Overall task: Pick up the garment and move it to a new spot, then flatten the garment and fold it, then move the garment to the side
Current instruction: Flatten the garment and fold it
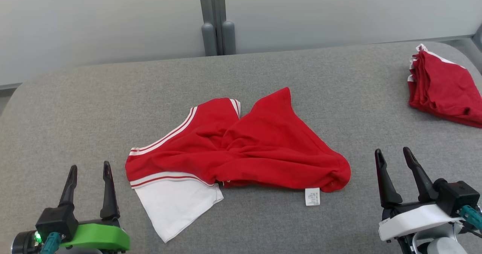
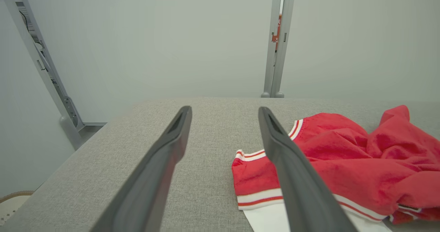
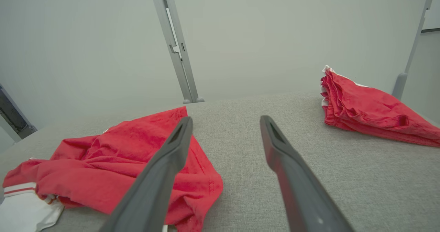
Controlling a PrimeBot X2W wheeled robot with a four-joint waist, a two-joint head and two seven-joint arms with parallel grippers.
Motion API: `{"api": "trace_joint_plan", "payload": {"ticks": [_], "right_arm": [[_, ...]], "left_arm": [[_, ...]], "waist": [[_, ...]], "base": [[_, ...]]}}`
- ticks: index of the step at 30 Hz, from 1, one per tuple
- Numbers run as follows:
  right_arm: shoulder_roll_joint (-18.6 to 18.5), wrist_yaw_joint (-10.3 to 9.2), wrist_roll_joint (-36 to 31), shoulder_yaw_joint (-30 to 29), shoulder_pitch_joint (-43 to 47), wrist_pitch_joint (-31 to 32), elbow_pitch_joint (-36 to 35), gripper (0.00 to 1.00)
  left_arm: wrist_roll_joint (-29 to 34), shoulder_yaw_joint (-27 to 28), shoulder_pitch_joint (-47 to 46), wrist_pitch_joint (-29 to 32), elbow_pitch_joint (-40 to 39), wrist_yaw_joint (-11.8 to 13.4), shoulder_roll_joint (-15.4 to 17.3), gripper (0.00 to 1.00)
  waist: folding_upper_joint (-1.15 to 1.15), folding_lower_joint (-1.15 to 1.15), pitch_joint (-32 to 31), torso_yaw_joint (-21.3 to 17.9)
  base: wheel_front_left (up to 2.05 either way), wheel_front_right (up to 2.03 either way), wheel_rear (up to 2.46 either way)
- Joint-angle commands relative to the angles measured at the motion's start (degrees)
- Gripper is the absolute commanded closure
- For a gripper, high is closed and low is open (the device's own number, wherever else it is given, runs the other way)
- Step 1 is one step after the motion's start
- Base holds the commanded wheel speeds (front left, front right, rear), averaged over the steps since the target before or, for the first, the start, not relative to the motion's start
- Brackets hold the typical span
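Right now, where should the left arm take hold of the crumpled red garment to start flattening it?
Probably the striped band at the left end of the garment, approached from the left by the left gripper. It lies flat and exposed nearest those open jaws; the middle is twisted and bunched.

Crumpled red garment [image 1: 256, 145], seemingly twisted, lies between left gripper [image 1: 90, 166] and right gripper [image 1: 392, 150], both with jaws apart.

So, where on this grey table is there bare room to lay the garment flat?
The table is bare behind the crumpled garment, toward the wall; left of it, beyond the left tool; and between it and the folded red stack. The centre and the far right corner are crowded.
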Motion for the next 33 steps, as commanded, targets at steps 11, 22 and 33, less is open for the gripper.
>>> {"api": "trace_joint_plan", "payload": {"ticks": [11,22,33], "right_arm": [[0.6,-0.04,-1.1,1.3,2.9,-0.2,-1.3,0.0],[0.5,-0.04,-1.7,1.7,3.6,-0.2,-1.7,0.0],[0.4,-0.04,-2.9,1.8,3.5,-0.2,0.1,0.0]], "left_arm": [[1.4,1.7,2.5,-0.2,1.0,-3.8,-1.5,0.0],[2.5,2.8,2.4,-0.2,2.3,-5.1,-2.0,0.0],[3.1,3.2,2.3,-0.2,3.0,-5.6,-2.5,0.0]], "waist": [[0.0,0.0,-2.3,-0.5],[0.0,0.0,-2.6,0.2],[0.0,0.0,-2.6,0.6]], "base": [[0.0,0.0,0.0],[0.0,0.0,0.0],[0.0,0.0,0.0]]}}
